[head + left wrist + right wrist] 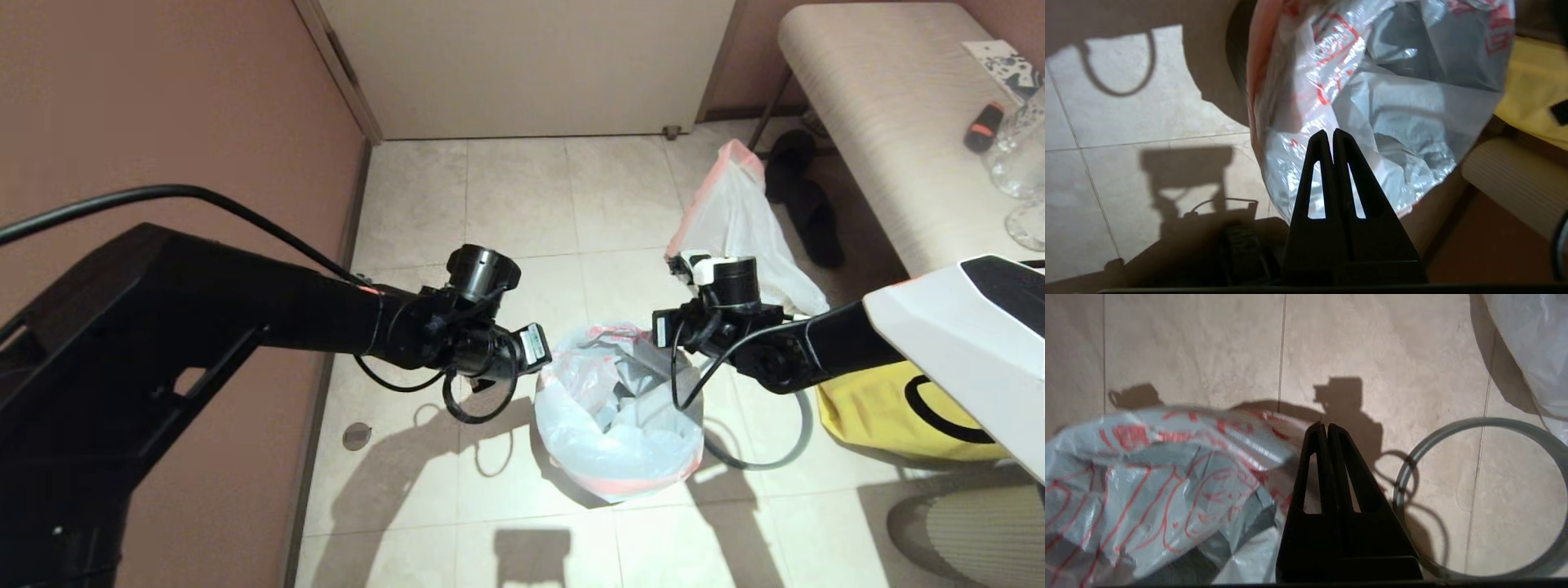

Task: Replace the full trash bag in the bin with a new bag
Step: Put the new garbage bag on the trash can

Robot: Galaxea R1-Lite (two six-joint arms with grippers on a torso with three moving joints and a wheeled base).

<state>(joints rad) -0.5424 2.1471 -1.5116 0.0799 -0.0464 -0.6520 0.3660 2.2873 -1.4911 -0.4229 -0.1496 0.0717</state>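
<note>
The new bag [618, 425], white with red characters, lies crumpled over the mouth of the bin and hangs down its sides. Only a dark strip of the bin's wall [1233, 65] shows beside the plastic. The full trash bag [735, 220], plain white with a pink rim, stands on the floor behind and to the right. My left gripper [1329, 132] hovers shut over the new bag's left edge with nothing in it. My right gripper [1323, 425] is shut just right of the bag [1147, 469], tips over bare floor. The bin's grey hoop [1412, 465] lies on the tiles beside it.
A yellow bag [890, 408] sits on the floor at the right, under my right arm. A padded bench [898, 106] runs along the right, with black slippers [804, 196] beneath it. The brown wall [163, 122] bounds the left, and a round floor drain [357, 437] lies near it.
</note>
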